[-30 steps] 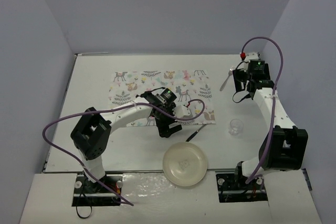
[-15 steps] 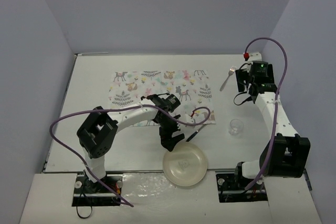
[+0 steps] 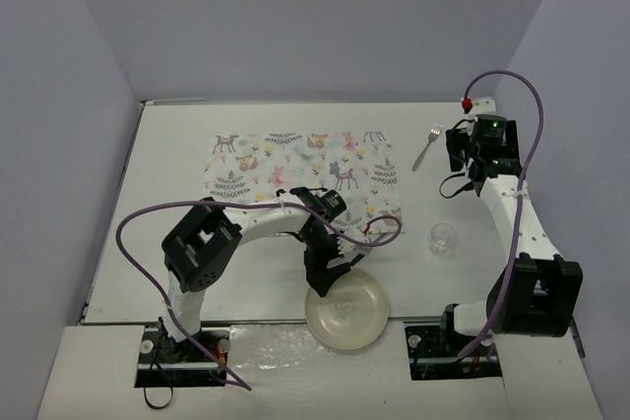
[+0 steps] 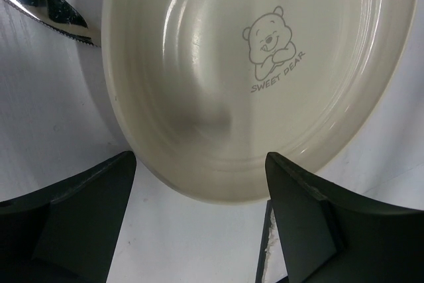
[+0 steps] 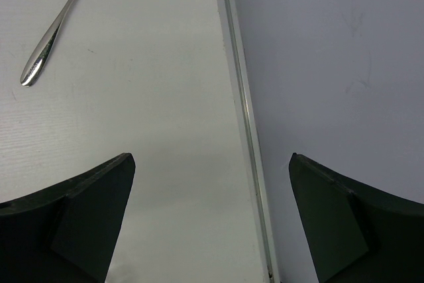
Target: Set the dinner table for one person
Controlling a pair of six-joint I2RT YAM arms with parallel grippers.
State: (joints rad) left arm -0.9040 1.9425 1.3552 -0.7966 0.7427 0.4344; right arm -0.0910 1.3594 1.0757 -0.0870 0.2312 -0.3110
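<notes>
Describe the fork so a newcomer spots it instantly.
On the large white tabletop, look right of the animal-print cloth placemat, toward the far right corner. The silver metal fork lies alone, tines pointing away, unlike the serrated knife beside the cream plate.

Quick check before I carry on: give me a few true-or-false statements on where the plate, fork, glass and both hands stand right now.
The plate lies on the placemat. False: it sits on the bare dinner table, nearer than the placemat.
The left hand is open over the plate's rim. True.
The right hand holds the fork. False: it is open and empty; the fork lies on the table.
A bear is printed in the plate. True.
The glass stands off the placemat. True.
</notes>
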